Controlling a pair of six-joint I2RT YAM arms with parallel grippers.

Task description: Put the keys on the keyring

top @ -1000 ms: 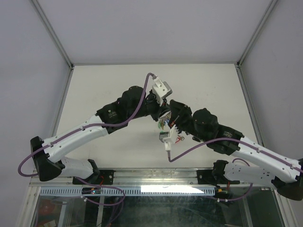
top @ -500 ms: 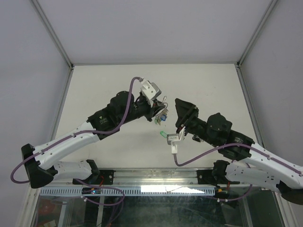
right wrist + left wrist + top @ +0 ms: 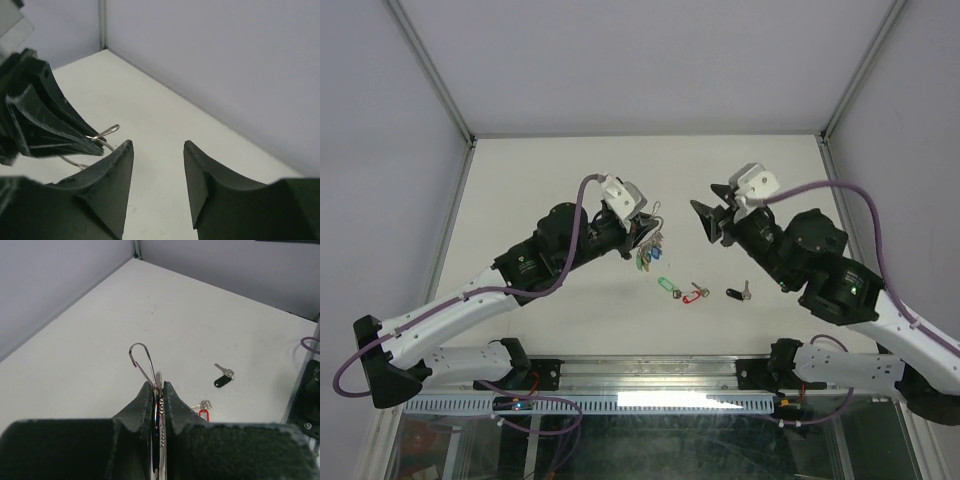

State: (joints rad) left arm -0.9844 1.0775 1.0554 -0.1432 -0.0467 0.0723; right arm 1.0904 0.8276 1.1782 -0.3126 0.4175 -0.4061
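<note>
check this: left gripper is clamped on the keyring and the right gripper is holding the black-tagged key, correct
Not quite. The left gripper is clamped on the keyring, but the right gripper is open and holds nothing. The black-tagged key lies on the table, as the top external view shows; the right wrist view shows the empty jaws.

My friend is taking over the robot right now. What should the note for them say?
Left gripper: shut on the keyring, held up off the table.
Right gripper: open, empty, facing the ring.
Keys: green-tagged key, red-tagged key and black-tagged key lie loose on the table.
Done: ring picked up. Left: thread all three keys on.
</note>
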